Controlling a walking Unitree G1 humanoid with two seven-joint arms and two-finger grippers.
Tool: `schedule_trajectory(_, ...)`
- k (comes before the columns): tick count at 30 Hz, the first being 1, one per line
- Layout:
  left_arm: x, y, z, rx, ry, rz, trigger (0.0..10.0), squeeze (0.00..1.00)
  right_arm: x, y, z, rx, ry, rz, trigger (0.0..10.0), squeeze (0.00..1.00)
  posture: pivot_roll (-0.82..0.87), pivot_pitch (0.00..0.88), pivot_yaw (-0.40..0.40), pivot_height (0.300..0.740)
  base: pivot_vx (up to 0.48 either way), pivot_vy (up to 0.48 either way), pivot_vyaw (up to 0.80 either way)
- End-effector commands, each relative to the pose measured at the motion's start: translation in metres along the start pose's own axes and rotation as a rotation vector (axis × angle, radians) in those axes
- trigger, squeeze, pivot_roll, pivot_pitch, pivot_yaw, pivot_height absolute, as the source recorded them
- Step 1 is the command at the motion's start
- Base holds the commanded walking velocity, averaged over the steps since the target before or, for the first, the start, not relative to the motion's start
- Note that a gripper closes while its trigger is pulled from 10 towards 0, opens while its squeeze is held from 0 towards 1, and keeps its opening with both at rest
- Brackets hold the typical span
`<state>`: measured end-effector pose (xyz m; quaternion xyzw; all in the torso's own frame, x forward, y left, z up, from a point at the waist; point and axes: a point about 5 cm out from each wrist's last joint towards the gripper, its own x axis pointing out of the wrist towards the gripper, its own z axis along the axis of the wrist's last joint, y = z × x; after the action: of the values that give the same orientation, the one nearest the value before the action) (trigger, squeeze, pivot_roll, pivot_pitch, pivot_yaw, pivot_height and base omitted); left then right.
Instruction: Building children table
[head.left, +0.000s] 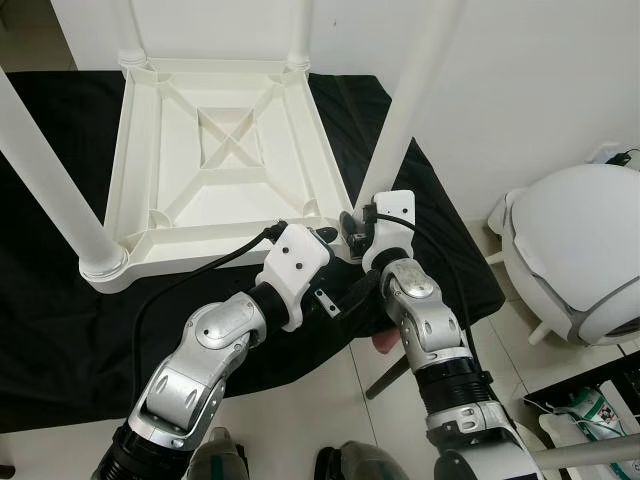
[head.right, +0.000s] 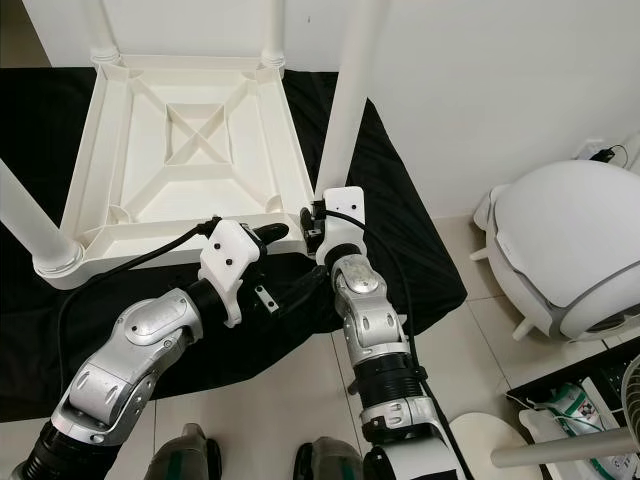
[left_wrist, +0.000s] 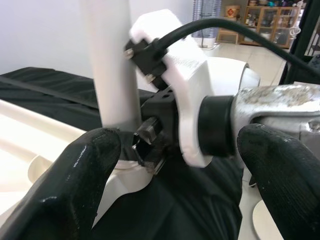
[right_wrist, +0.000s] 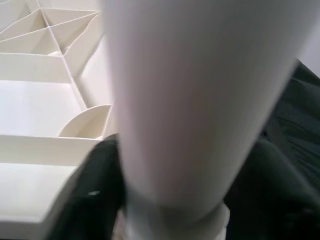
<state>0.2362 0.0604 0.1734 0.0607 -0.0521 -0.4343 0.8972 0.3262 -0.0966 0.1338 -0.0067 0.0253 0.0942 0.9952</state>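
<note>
A black cloth (head.left: 60, 330) covers a work table across the left and middle of the frame, and the white table (head.left: 215, 165) lies upside down on it in the upper middle, with legs standing up at its corners. At its near right corner the right gripper (right_wrist: 165, 200) has its fingers clamped around the base of a leg (head.left: 405, 120). The left gripper (left_wrist: 175, 165) sits just beside it, fingers spread wide around the right wrist, gripping nothing.

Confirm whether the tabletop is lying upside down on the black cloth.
Yes, the tabletop shows its ribbed underside facing up on the black cloth.
</note>
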Motion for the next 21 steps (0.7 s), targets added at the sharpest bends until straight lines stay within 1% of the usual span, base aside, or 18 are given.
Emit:
schedule_trajectory(1, 0.000, -0.002, -0.001, -0.002, 0.004, 0.003, 10.0, 0.00, -0.004, -0.008, 0.002, 0.035, -0.018, -0.001, 10.0, 1.00, 0.03, 0.019, -0.098, 0.740, 0.000, 0.000, 0.00)
schedule_trajectory(4, 0.000, -0.002, -0.001, -0.002, 0.005, 0.003, 10.0, 0.00, -0.005, -0.010, 0.004, 0.045, -0.028, 0.013, 10.0, 1.00, 0.03, 0.019, -0.098, 0.740, 0.000, 0.000, 0.00)
schedule_trajectory(5, 0.000, -0.001, -0.001, -0.002, 0.005, 0.003, 10.0, 0.00, -0.007, -0.015, 0.008, 0.049, -0.051, 0.040, 10.0, 1.00, 0.03, 0.021, -0.096, 0.740, 0.000, 0.000, 0.00)
schedule_trajectory(6, 0.000, -0.001, -0.001, -0.002, 0.005, 0.003, 10.0, 0.00, -0.007, -0.015, 0.008, 0.049, -0.051, 0.040, 10.0, 1.00, 0.03, 0.021, -0.096, 0.740, 0.000, 0.000, 0.00)
schedule_trajectory(7, 0.000, -0.002, -0.001, -0.003, 0.005, 0.003, 10.0, 0.00, -0.008, -0.018, 0.010, 0.049, -0.054, 0.073, 10.0, 1.00, 0.03, 0.021, -0.095, 0.740, 0.000, 0.000, 0.00)
schedule_trajectory(8, 0.000, -0.002, -0.001, -0.003, 0.005, 0.003, 10.0, 0.00, -0.008, -0.018, 0.010, 0.049, -0.054, 0.073, 10.0, 1.00, 0.03, 0.021, -0.095, 0.740, 0.000, 0.000, 0.00)
schedule_trajectory(9, 0.000, -0.002, -0.001, -0.003, 0.004, 0.002, 10.0, 0.00, -0.010, -0.019, 0.011, 0.051, -0.055, 0.100, 10.0, 1.00, 0.02, 0.023, -0.092, 0.740, 0.000, 0.000, 0.00)
schedule_trajectory(10, 0.000, -0.002, -0.001, -0.004, 0.005, 0.000, 10.0, 0.00, -0.014, -0.023, 0.013, 0.063, -0.054, 0.155, 10.0, 0.00, 0.02, 0.024, -0.090, 0.740, 0.000, 0.000, 0.00)
schedule_trajectory(11, 0.000, -0.002, -0.001, -0.005, 0.005, -0.002, 10.0, 0.00, -0.017, -0.026, 0.016, 0.060, -0.057, 0.200, 10.0, 0.00, 0.02, 0.025, -0.087, 0.740, 0.000, 0.000, 0.00)
schedule_trajectory(13, 0.000, -0.002, -0.001, -0.005, 0.005, -0.002, 10.0, 0.00, -0.017, -0.026, 0.016, 0.060, -0.057, 0.200, 10.0, 0.00, 0.02, 0.025, -0.087, 0.740, 0.000, 0.000, 0.00)
schedule_trajectory(14, 0.000, -0.002, -0.001, -0.006, 0.005, -0.004, 10.0, 0.00, -0.021, -0.031, 0.018, 0.020, -0.066, 0.244, 10.0, 0.00, 0.02, 0.024, -0.086, 0.740, 0.000, 0.000, 0.00)
schedule_trajectory(16, -0.001, -0.002, -0.001, -0.005, 0.006, -0.005, 10.0, 0.00, -0.026, -0.039, 0.021, -0.030, -0.063, 0.307, 10.0, 0.00, 0.02, 0.025, -0.086, 0.740, 0.000, 0.000, 0.00)
schedule_trajectory(19, 0.000, -0.001, -0.001, -0.005, 0.006, -0.006, 10.0, 0.00, -0.025, -0.044, 0.021, -0.054, -0.055, 0.340, 10.0, 0.00, 0.02, 0.025, -0.086, 0.740, 0.000, 0.000, 0.00)
schedule_trajectory(21, 0.001, -0.002, -0.001, -0.004, 0.004, -0.008, 10.0, 0.00, -0.022, -0.047, 0.018, -0.073, -0.039, 0.365, 10.0, 0.00, 0.02, 0.022, -0.083, 0.740, 0.000, 0.000, 0.00)
